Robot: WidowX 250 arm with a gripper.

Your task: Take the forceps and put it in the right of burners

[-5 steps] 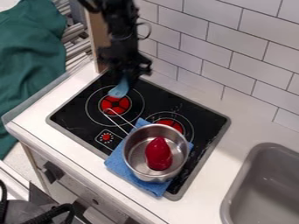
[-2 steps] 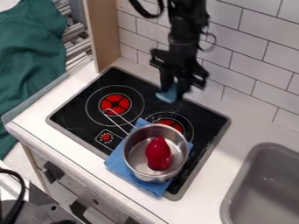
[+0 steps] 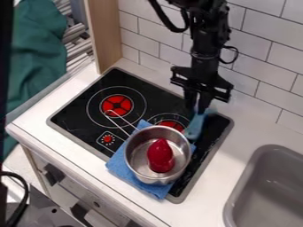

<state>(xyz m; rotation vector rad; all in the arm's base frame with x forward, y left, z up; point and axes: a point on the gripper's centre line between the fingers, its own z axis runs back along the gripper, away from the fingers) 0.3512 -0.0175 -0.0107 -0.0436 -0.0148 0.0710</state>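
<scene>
And across swings the black two-finger gripper (image 3: 197,109), jaws closed on light-blue forceps (image 3: 194,127), now beside the right-hand round red burner (image 3: 172,124)!

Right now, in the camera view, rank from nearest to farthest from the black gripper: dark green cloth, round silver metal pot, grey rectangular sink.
1. Round silver metal pot, lower left of the black gripper.
2. Grey rectangular sink, picture's lower right.
3. Dark green cloth, far left.

One camera, close above the worktop (image 3: 251,124), looks down at a slant, stovetop (image 3: 75,119) mid-view, tiled wall (image 3: 264,66) toward two o'clock
</scene>
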